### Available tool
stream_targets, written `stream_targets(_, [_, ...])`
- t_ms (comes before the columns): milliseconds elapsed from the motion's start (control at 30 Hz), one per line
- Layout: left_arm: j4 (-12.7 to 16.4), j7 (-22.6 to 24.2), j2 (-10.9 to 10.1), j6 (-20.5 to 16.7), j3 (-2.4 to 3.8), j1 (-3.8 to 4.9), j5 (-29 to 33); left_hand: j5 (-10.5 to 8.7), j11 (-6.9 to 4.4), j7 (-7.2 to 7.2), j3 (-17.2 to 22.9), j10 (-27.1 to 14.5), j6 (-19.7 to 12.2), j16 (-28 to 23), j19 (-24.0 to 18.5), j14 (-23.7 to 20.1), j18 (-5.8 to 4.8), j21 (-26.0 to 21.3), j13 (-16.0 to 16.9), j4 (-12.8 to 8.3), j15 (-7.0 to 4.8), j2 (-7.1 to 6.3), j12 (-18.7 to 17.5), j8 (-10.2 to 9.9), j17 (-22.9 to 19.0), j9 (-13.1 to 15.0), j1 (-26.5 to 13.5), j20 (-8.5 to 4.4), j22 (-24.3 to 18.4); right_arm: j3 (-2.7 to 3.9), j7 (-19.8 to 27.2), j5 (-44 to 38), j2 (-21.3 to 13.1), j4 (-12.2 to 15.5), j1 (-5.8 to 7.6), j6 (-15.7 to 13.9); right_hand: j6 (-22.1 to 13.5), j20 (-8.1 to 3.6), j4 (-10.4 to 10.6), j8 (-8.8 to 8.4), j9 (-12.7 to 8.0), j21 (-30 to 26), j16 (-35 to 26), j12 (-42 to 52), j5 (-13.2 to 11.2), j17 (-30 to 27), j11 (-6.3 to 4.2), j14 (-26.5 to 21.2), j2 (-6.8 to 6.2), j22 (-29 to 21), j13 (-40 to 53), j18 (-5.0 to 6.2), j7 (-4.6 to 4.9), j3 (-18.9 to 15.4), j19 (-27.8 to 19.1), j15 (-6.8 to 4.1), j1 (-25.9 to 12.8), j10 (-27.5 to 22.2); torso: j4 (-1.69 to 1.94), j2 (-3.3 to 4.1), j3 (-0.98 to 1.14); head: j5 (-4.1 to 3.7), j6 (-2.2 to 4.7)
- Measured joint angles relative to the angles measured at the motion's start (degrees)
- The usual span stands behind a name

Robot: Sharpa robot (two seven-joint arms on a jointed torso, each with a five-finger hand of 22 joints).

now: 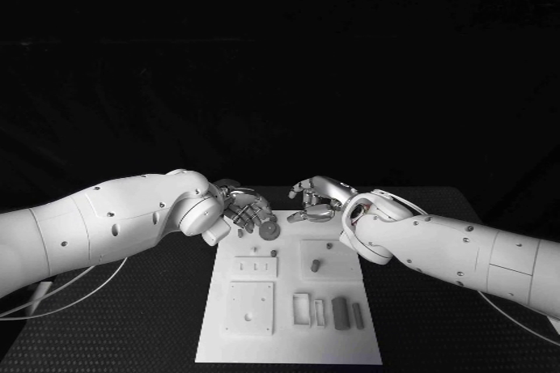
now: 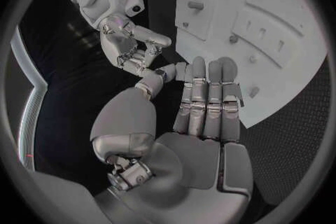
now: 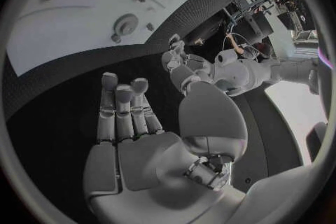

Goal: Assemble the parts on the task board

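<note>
The white task board point(image 1: 286, 341) lies in the middle of the black table. Grey parts lie on it: a round disc point(image 1: 269, 227) near its far end, a short peg point(image 1: 315, 265) standing in a square block, and a dark bar point(image 1: 340, 312) near the front right. My left hand point(image 1: 243, 209) hovers over the board's far left corner, just beside the disc, fingers bent and mostly closed point(image 2: 206, 123). My right hand point(image 1: 315, 201) hangs over the far right corner, palm bare point(image 3: 133, 140). The two hands face each other a short way apart.
Flat white blocks with slots and holes point(image 1: 251, 307) are fixed to the board. Thin cables point(image 1: 70, 288) trail over the table beside my left arm. Black matting point(image 1: 432, 332) flanks the board on both sides.
</note>
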Motion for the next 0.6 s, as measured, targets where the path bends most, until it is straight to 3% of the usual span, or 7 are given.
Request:
stream_targets(133, [-0.69,-0.17,-0.30,1.25,-0.07,-0.44,-1.57,-1.66,0.00,0.00,-0.06,0.01,0.00,0.00,-0.31,0.00,0.00,0.00,0.15,0.83,0.00,1.05,0.00,0.00,-0.06,0.69,-1.05,0.30,0.32,-0.01,2.39,2.59,-1.89,-1.39,0.00,-0.52,-0.20,0.15,0.00,0.00,-0.05,-0.27,-0.12,-0.03,0.00,-0.22,0.16,-0.28,-0.19,0.00,-0.36,0.00,-0.01,0.00,-0.22,0.06,-0.19,-0.33,0.01,0.01,0.00,0.09,0.03])
stream_targets(233, [-1.21,-0.45,-0.35,2.49,-0.30,-0.80,-3.54,-1.86,-0.04,0.00,-0.09,0.46,0.00,0.30,-0.31,0.12,0.01,0.00,0.39,0.87,-0.12,1.54,0.00,0.00,-0.06,1.10,-1.54,0.30,0.70,-0.02,4.43,5.29,-3.06,-3.27,-0.01,-1.03,-0.12,0.35,0.00,0.00,-0.05,-0.27,-0.12,-0.03,0.00,-0.30,0.16,-0.42,-0.16,0.00,-0.55,-0.01,-0.25,0.00,-0.43,0.13,-0.23,-0.34,-0.01,0.02,0.00,0.18,0.03])
stream_targets(300, [-1.39,-0.63,-0.35,3.13,-0.72,-0.90,-4.92,-2.07,-0.21,0.00,-0.09,0.63,0.00,0.68,-0.52,0.62,0.01,0.01,0.71,0.88,-0.19,1.74,0.16,-0.01,-0.01,1.56,-1.74,0.09,1.35,-0.01,5.82,7.57,-3.82,-4.60,-0.01,-1.43,0.01,0.57,0.00,0.00,-0.05,-0.57,-0.12,-0.03,0.00,-0.45,0.19,-0.72,0.28,0.00,-0.78,0.00,-0.38,0.00,-0.64,0.02,-0.66,-0.38,-0.03,0.02,0.00,0.25,-0.01])
stream_targets(333, [-1.39,-0.73,-0.36,3.52,-1.30,-0.90,-5.89,-2.09,-0.29,0.00,-0.09,0.73,0.00,0.75,-0.61,0.62,0.01,0.22,0.84,0.88,-0.20,1.76,0.33,-0.01,0.04,1.90,-1.76,0.00,1.70,0.03,6.68,9.26,-4.32,-5.38,-0.01,-1.67,0.01,0.67,0.00,0.00,-0.05,-0.59,-0.12,-0.03,0.00,-0.50,0.45,-0.84,0.32,0.00,-0.88,0.00,-0.38,0.00,-0.74,-0.06,-0.67,-0.64,-0.04,0.03,0.00,0.25,-0.04])
stream_targets(433, [-1.38,-1.19,-0.41,4.51,-2.06,-1.04,-8.30,-2.09,-0.30,0.00,-0.36,0.75,0.00,1.11,-1.22,0.90,0.00,0.70,1.49,0.62,-0.48,1.76,0.83,0.10,0.21,2.96,-1.76,0.00,3.51,0.66,8.74,13.91,-4.98,-7.75,0.17,-1.92,0.17,0.59,0.00,0.00,-0.09,-0.59,-0.45,-0.17,0.00,-0.63,0.45,-1.06,0.87,0.00,-1.14,-0.01,-0.53,0.00,-1.07,0.02,-0.36,-0.66,-0.05,0.03,0.00,0.26,-0.09])
stream_targets(600, [-1.52,-2.01,-0.02,6.12,-2.08,-1.00,-11.71,-2.31,-0.30,0.00,-0.20,0.75,0.00,1.28,-1.95,0.92,0.00,1.22,2.19,0.34,-0.50,2.02,1.10,0.31,0.21,4.20,-2.02,0.10,5.72,1.41,11.41,20.59,-4.87,-11.14,1.24,-1.30,0.19,1.59,0.00,0.00,-0.32,-3.69,-4.50,-4.78,0.00,-3.16,0.46,-4.63,1.65,-0.96,-5.06,0.01,-0.55,0.00,-4.96,0.53,-0.36,-0.67,0.01,0.05,-0.01,0.27,-0.16])
